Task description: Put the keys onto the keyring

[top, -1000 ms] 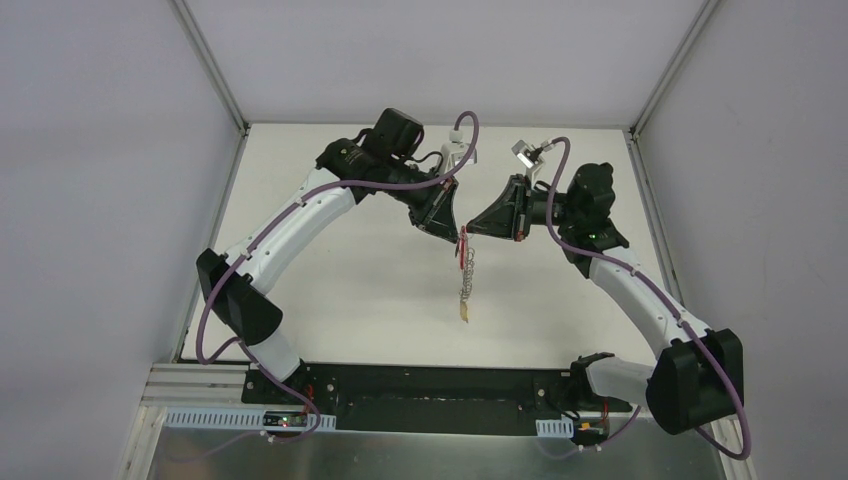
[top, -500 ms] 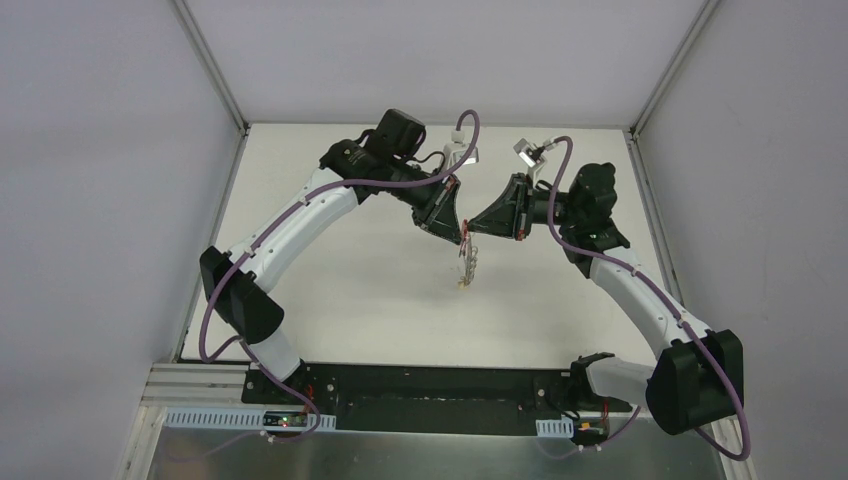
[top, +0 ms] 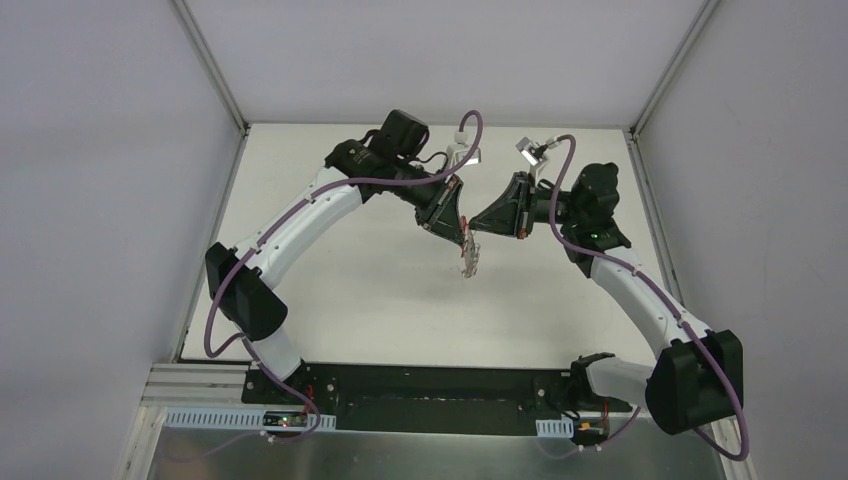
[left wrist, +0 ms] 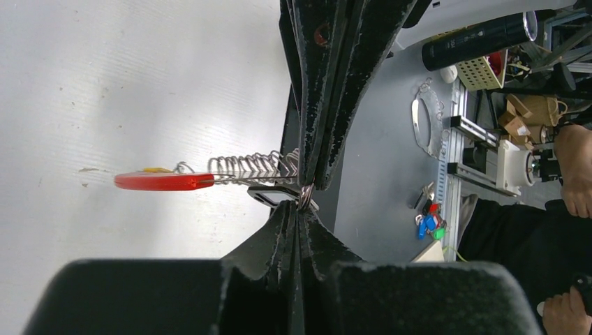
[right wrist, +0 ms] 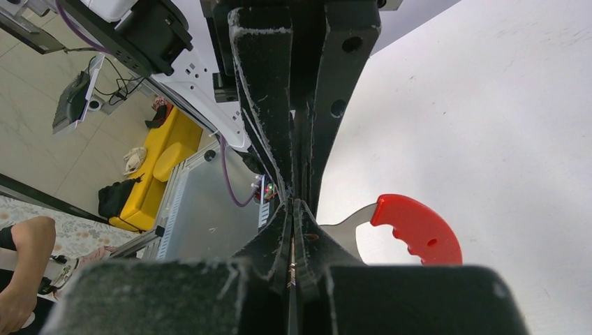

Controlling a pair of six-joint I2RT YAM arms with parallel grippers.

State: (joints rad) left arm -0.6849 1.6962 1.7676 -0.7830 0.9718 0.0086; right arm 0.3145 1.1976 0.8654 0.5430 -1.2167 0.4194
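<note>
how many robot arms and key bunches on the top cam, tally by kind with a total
robot arms: 2 (left arm, right arm)
key bunch: 1
total: 3

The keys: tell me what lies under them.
Bare white table shows beneath the keys, which appear to hang clear of it. Their upper end is hidden where the left gripper and right gripper pinch together.
</note>
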